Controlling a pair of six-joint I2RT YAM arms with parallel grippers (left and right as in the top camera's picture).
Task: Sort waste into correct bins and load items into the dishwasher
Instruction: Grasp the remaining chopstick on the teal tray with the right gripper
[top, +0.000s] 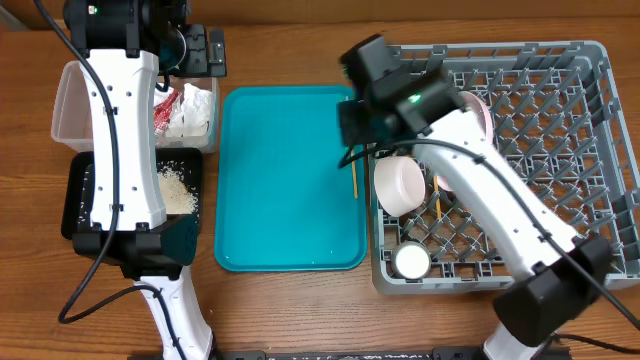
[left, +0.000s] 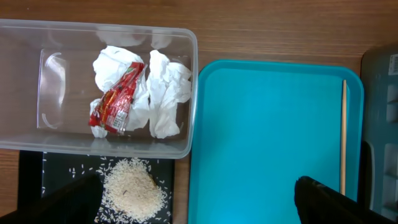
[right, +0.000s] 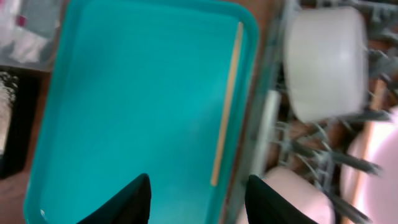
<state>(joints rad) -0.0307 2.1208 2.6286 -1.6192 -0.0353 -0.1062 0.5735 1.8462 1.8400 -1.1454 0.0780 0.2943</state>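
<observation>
- Looking down from overhead, a wooden chopstick (top: 353, 178) lies along the teal tray's (top: 280, 180) right edge, beside the grey dish rack (top: 600, 150) holding a white bowl (top: 400, 185).
- Left wrist: left gripper (left: 199, 202) spread wide, empty; wrapper (left: 117, 99) and crumpled paper (left: 168, 93) in the clear tub (left: 25, 93), rice (left: 130, 190) on the black tray (left: 163, 169).
- Right wrist: right gripper (right: 198, 199) released, empty, over the teal tray.

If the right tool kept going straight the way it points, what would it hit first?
Most likely the teal tray, beside the near end of the wooden chopstick lying along its edge. The right tool might touch the chopstick first; depth is unclear.
</observation>
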